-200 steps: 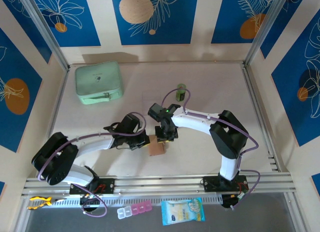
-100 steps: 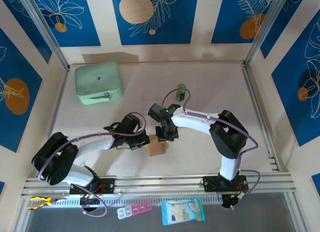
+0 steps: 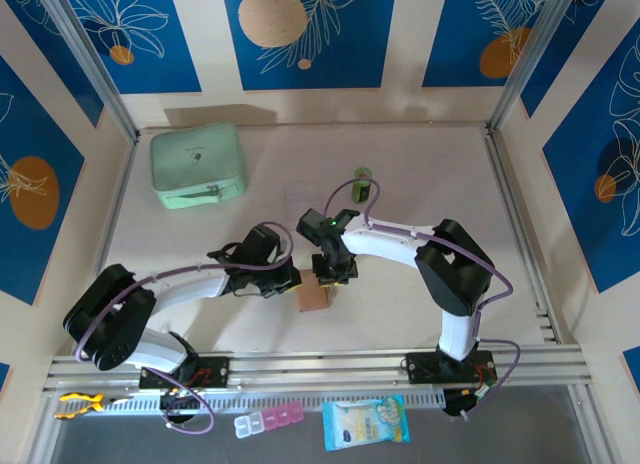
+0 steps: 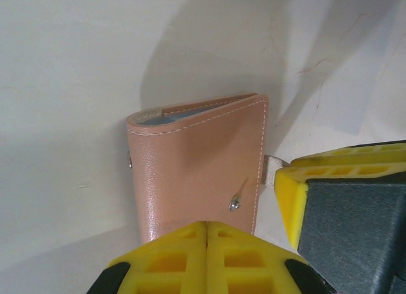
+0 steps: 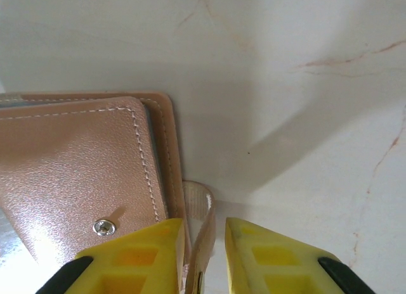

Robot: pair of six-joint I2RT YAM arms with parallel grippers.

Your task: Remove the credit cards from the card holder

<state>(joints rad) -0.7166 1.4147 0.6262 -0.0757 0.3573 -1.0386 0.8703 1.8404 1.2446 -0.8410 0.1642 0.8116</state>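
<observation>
**A:** The left arm is stretched low across the table (image 5: 285,116). The left gripper (image 4: 206,225) has its yellow fingers pressed flat together with nothing between them, tips over the near edge of the card holder (image 4: 196,167). Touching it or just above, I can't say.

**B:** The right arm folds in from the other side, wrist tipped down. The right gripper (image 5: 202,221) stands narrowly apart with the snap tab (image 5: 202,205) upright in the gap, against one finger with a sliver of space to the other. Pinched or not, I can't tell.

**A:** The card holder lies flat and folded over, just ahead of the left fingertips and to the left of the right ones.

**B:** The surface is pale with faint reddish veins. There are blue wall panels (image 3: 300,34) all round, with white leaves and orange discs.

**A:** Well beyond both sets of fingers there's a mint-green zip case (image 3: 198,164) far left, and a small green cylinder (image 3: 363,182) nearer.

**B:** Cards? There's a bluish sliver (image 4: 190,115) inside the fold at the far end, too thin to call. The tab's lower end is hidden between the fingers.
</observation>
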